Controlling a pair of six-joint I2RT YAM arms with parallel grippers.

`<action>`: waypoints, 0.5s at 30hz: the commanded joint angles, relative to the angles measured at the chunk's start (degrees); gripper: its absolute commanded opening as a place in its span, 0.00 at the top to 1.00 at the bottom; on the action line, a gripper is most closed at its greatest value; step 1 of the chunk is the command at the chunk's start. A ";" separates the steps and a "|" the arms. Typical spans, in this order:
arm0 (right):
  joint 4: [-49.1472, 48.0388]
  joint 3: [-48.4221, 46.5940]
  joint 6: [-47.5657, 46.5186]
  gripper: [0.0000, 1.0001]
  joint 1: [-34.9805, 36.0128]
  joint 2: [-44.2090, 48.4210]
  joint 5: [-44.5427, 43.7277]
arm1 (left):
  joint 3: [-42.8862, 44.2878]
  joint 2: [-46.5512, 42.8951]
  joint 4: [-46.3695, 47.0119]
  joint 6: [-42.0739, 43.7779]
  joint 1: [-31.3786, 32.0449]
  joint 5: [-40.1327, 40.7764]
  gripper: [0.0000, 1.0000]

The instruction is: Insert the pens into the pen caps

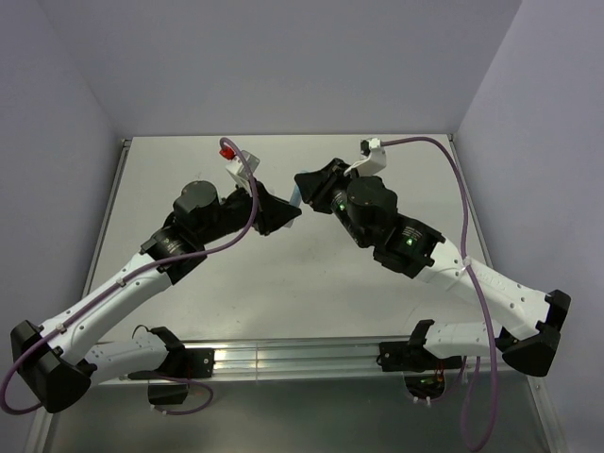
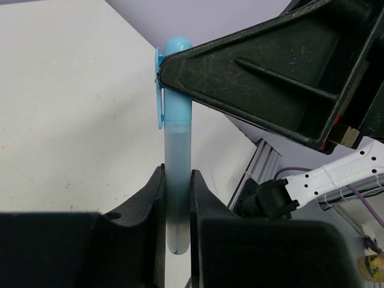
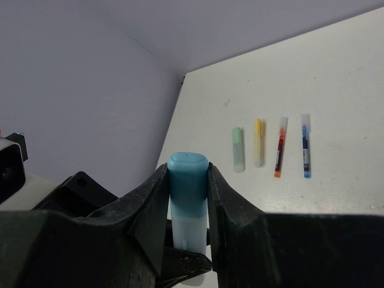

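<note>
A light blue pen [image 2: 178,150] is held above the table between both arms. My left gripper [image 2: 178,175] is shut on its translucent body near the bottom end. Its light blue pen cap [image 3: 188,180] sits on the top end, and my right gripper [image 3: 188,173] is shut on that cap from both sides. In the top view the two grippers meet at mid-table, the left gripper [image 1: 281,215] and the right gripper [image 1: 310,185], with a sliver of the light blue pen [image 1: 294,196] between them. Lying side by side on the table are a green pen [image 3: 239,149], a yellow pen [image 3: 258,141], a red pen [image 3: 280,147] and a dark blue pen [image 3: 306,146].
The white table [image 1: 189,170] is boxed in by pale walls at the back and both sides. An aluminium rail [image 1: 302,359] runs along the near edge by the arm bases. Purple cables [image 1: 462,208] loop off both wrists.
</note>
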State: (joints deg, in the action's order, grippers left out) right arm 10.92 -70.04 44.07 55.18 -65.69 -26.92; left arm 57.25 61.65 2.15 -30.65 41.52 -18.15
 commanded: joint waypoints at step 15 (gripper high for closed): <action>16.75 -3.33 -0.82 0.75 5.83 -2.95 8.20 | 5.42 1.63 12.97 0.52 -1.00 6.99 1.00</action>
State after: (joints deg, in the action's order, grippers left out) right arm 13.47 -71.44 44.25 56.49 -66.89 -30.85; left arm 59.29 62.96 -1.67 -29.50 41.52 -18.28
